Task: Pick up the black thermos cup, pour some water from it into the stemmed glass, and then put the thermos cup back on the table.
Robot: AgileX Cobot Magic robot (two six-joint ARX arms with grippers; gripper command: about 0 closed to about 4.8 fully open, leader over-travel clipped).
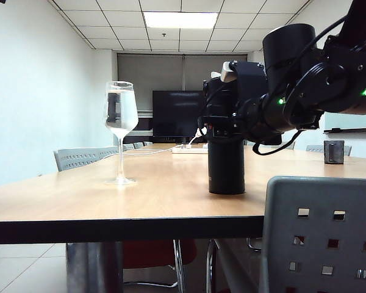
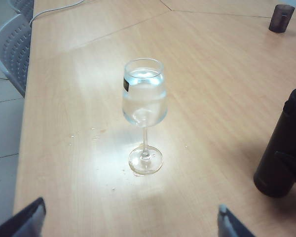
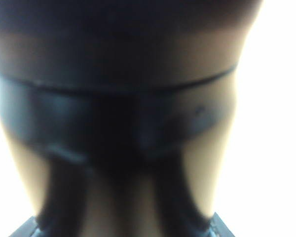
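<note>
The black thermos cup (image 1: 226, 168) stands upright on the table (image 1: 171, 189), right of the stemmed glass (image 1: 121, 113). My right gripper (image 1: 222, 125) is shut on the thermos cup's upper part, below the flip lid. In the right wrist view the dark thermos cup body (image 3: 138, 74) fills the picture between the finger edges of the right gripper (image 3: 128, 227). The stemmed glass (image 2: 144, 96) holds water to well above half. My left gripper (image 2: 130, 219) hangs open above the table short of the glass, with nothing between its fingers. The thermos cup (image 2: 281, 153) shows at that view's edge.
A small dark square cup (image 1: 333, 151) stands far back on the right. A white power strip (image 1: 189, 149) with a cable lies behind the thermos cup. A grey perforated chair back (image 1: 320, 235) is close in front, more chairs (image 1: 79, 157) at the left. Water drops (image 2: 84, 136) lie near the glass.
</note>
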